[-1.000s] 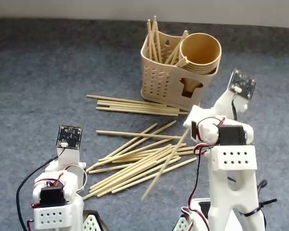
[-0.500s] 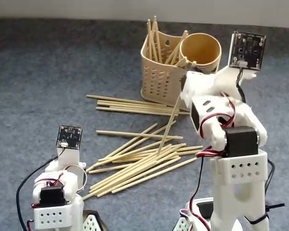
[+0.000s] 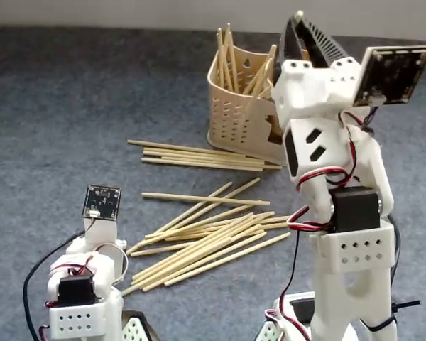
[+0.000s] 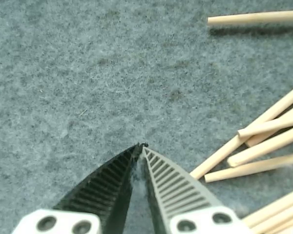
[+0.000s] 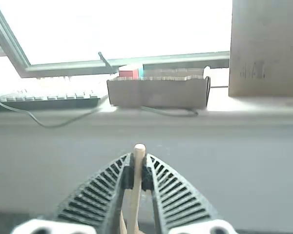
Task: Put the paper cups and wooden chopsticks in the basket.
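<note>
A beige perforated basket (image 3: 238,114) stands at the back of the grey carpet with several wooden chopsticks (image 3: 227,57) upright in it. My right gripper (image 3: 299,32) is raised high over the basket's right side, shut on one chopstick (image 5: 138,168) whose tip pokes out past the fingertips. That arm hides the right part of the basket. A loose pile of chopsticks (image 3: 206,238) lies mid-carpet, and a neater row (image 3: 199,156) lies in front of the basket. My left gripper (image 4: 141,146) is shut and holds nothing, just over bare carpet beside chopstick ends (image 4: 263,141).
The left arm (image 3: 85,284) sits low at the front left. The right arm's base (image 3: 348,284) stands tall at the front right. Open grey carpet (image 3: 71,106) spreads to the left. A window sill with a box (image 5: 156,90) shows beyond the right gripper.
The right arm has risen from the pile with one chopstick, lifting it to above the basket and now covering the paper cups. The left arm has not moved.
</note>
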Motion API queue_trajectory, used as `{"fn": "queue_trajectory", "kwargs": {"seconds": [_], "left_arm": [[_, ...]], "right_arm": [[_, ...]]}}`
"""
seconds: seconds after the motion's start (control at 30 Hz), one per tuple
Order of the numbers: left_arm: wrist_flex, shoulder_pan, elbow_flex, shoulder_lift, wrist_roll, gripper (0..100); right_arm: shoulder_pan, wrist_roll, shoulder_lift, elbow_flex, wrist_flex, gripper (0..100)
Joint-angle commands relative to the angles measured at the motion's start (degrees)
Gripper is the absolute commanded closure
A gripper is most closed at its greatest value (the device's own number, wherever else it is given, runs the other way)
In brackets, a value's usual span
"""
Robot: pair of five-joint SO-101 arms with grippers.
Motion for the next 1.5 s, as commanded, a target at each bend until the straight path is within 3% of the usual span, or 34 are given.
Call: {"fn": "queue_trajectory", "kwargs": {"seconds": [0.0,0.57,1.0,1.23,1.47], "left_arm": [[0.09,-0.4,1.1,-0.48,-0.18,98],[0.09,-0.4,1.1,-0.48,-0.18,98],[0.09,-0.4,1.1,-0.48,-0.18,98],[0.09,-0.4,1.1,-0.48,-0.18,98],[0.09,-0.4,1.1,-0.48,-0.18,98]], "right_arm": [[-0.4,0.7,-1.27,-3.12,-11.65,99.5],[-0.31,0.7,14.73,-5.49,-17.1,99.5],[-2.86,0.88,21.05,8.66,-17.27,99.5],[-5.41,9.67,22.9,13.67,-17.36,99.5],[-5.23,9.67,22.55,14.02,-17.36,98.8]]}}
